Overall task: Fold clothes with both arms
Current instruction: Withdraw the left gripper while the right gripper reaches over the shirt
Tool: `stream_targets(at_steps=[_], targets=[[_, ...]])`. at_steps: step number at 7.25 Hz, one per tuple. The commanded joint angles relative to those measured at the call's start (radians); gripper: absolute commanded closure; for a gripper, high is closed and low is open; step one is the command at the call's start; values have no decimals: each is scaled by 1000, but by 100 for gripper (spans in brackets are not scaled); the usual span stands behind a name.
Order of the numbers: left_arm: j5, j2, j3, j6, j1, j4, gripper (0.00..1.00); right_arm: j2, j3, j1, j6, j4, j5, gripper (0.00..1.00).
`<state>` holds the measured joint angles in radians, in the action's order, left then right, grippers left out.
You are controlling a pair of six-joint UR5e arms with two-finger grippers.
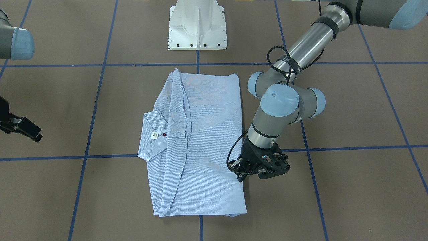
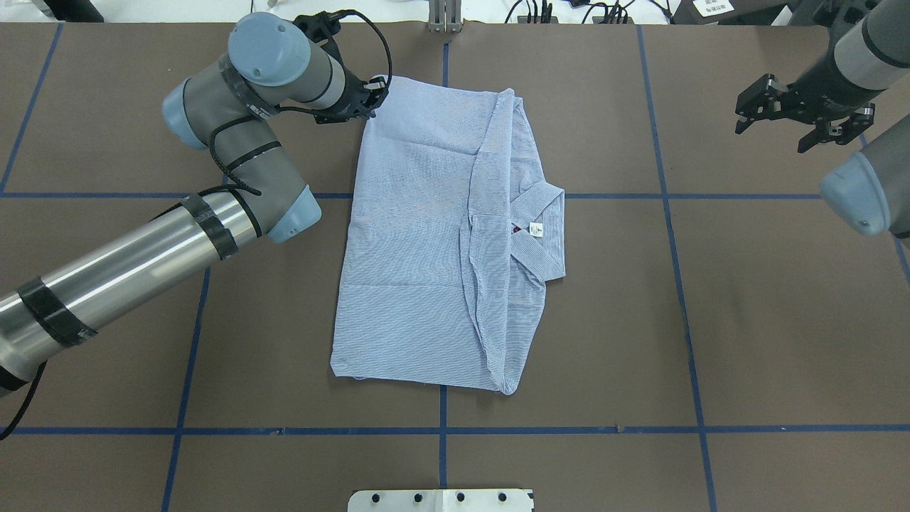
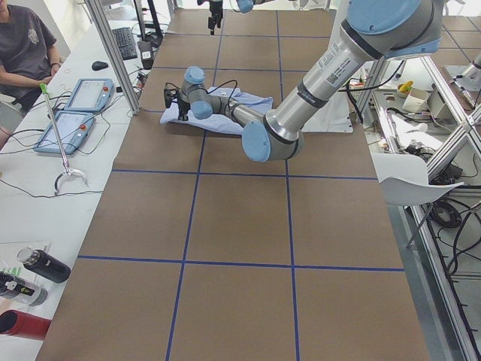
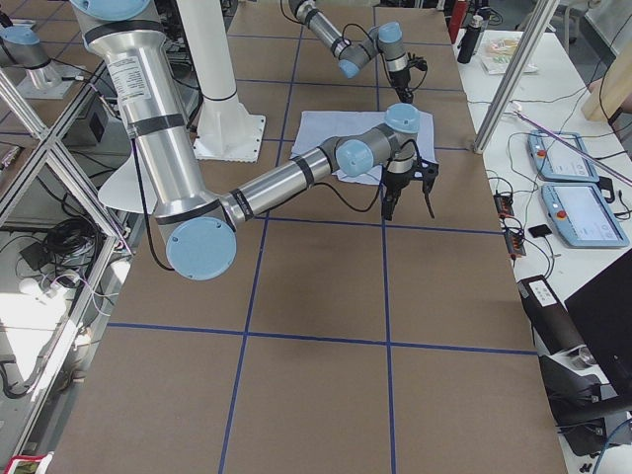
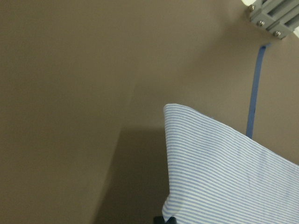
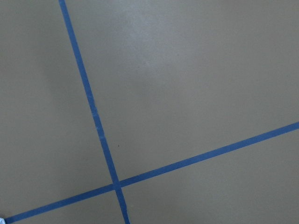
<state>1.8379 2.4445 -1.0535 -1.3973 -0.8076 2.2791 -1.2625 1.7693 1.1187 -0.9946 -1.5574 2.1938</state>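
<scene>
The light blue-and-white striped shirt [image 1: 207,134] lies folded into a rectangle at the table's middle, with its collar and white neck label showing on the robot's right side [image 2: 537,229]. My left gripper [image 2: 371,96] is at the shirt's far left corner, its fingers closed on the fabric edge. The left wrist view shows that corner [image 5: 224,172] running down to a dark fingertip [image 5: 163,219]. My right gripper [image 2: 782,128] is open and empty, raised well to the right of the shirt, over bare table with blue tape lines [image 6: 100,135].
The white pedestal base [image 1: 197,30] stands at the robot's side of the table. Blue tape lines [image 2: 441,430] grid the brown tabletop. A side bench holds two tablets [image 3: 71,113] and bottles [image 3: 37,267], and a person [image 3: 26,45] sits there.
</scene>
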Motion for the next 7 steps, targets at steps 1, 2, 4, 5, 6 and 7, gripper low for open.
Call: stream_targets(at_steps=[1, 2, 4, 5, 6, 7], targets=[[67, -40, -99, 46, -44, -3, 2, 17, 50, -92, -51, 5, -8, 0], [116, -139, -253, 46, -45, -4, 2, 55, 50, -155, -111, 2, -19, 0], [148, -334, -508, 50, -50, -3, 2, 147, 41, -322, -254, -4, -148, 0], [179, -437, -627, 90, -54, -3, 2, 178, 39, -398, -278, -6, -225, 0], [213, -519, -717, 166, -67, -4, 2, 201, 36, -475, -282, -9, -276, 0], [215, -568, -762, 211, -73, -4, 2, 243, 18, -506, -282, -15, -304, 0]])
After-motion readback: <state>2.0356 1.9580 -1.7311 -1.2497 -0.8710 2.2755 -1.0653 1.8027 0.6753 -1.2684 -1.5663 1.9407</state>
